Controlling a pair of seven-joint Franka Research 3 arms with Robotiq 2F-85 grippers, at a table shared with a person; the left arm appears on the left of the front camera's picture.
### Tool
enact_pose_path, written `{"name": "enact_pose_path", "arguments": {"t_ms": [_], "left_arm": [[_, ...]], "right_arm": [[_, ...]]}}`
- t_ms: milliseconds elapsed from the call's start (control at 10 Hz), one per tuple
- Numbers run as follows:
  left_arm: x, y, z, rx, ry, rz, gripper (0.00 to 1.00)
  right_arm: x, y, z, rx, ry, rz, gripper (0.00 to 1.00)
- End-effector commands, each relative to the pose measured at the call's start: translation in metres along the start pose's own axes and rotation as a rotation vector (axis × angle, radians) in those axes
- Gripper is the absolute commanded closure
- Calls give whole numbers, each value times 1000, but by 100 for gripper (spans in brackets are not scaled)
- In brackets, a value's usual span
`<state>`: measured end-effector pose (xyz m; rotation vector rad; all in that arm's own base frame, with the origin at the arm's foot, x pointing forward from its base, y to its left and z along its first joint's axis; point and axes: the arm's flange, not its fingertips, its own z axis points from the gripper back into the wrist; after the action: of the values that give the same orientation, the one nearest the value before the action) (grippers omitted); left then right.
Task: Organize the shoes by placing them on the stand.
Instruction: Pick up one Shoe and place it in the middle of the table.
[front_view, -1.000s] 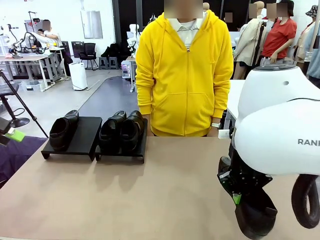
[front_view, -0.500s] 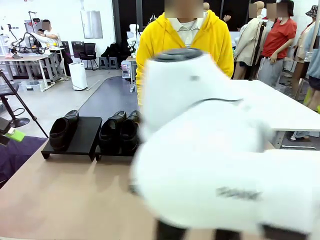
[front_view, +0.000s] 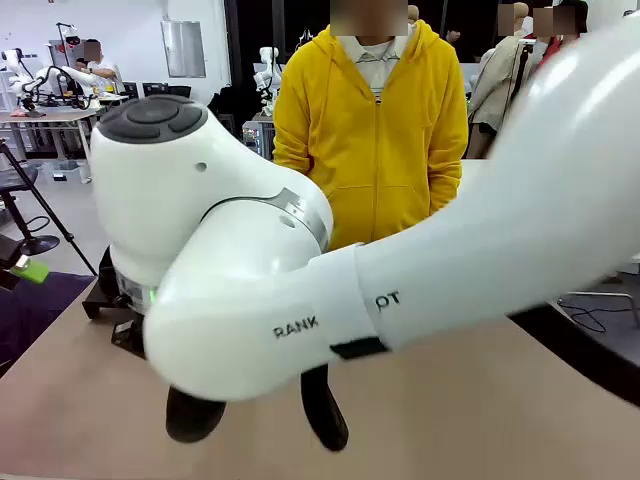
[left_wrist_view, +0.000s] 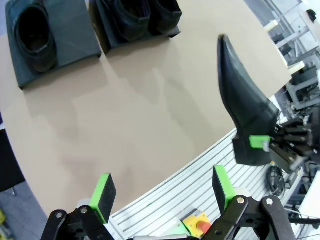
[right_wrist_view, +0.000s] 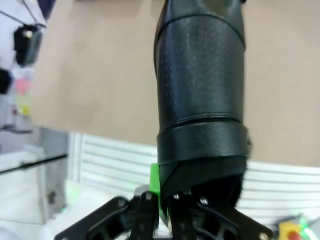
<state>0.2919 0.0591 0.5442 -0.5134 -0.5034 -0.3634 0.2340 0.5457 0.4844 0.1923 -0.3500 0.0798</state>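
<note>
In the left wrist view, my right gripper (left_wrist_view: 264, 144) is shut on the heel of a black shoe (left_wrist_view: 242, 100), which hangs above the table's near edge with its toe toward the stands. The right wrist view looks along that shoe's upper (right_wrist_view: 200, 75), with my right gripper (right_wrist_view: 165, 197) clamped on the heel rim. One stand (left_wrist_view: 75, 30) carries a single shoe (left_wrist_view: 34, 31). The other stand (left_wrist_view: 172, 31) carries two shoes (left_wrist_view: 126, 20) side by side. My left gripper (left_wrist_view: 164, 192) is open and high above the table's near edge, with nothing between its pads.
My right arm (front_view: 300, 300) sweeps across the front view and hides most of the stands; one stand corner (front_view: 95, 300) peeks out at left. A person in a yellow hoodie (front_view: 370, 130) stands at the far side. A slatted metal base (left_wrist_view: 200, 175) lies beyond the table's near edge.
My right arm has swung from the right side across to the left with the shoe in its grip, and now covers the stands in the front view.
</note>
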Motion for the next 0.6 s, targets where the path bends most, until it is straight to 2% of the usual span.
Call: {"name": "enact_pose_path", "arguments": {"t_ms": [0,100,500], "left_arm": [[0,0,1,5,6,8,0],[0,0,1,5,6,8,0],[0,0,1,5,6,8,0]], "right_arm": [[4,21,-8,22,-15,-85,100],[0,0,0,0,0,0,100],[0,0,0,0,0,0,100]]}}
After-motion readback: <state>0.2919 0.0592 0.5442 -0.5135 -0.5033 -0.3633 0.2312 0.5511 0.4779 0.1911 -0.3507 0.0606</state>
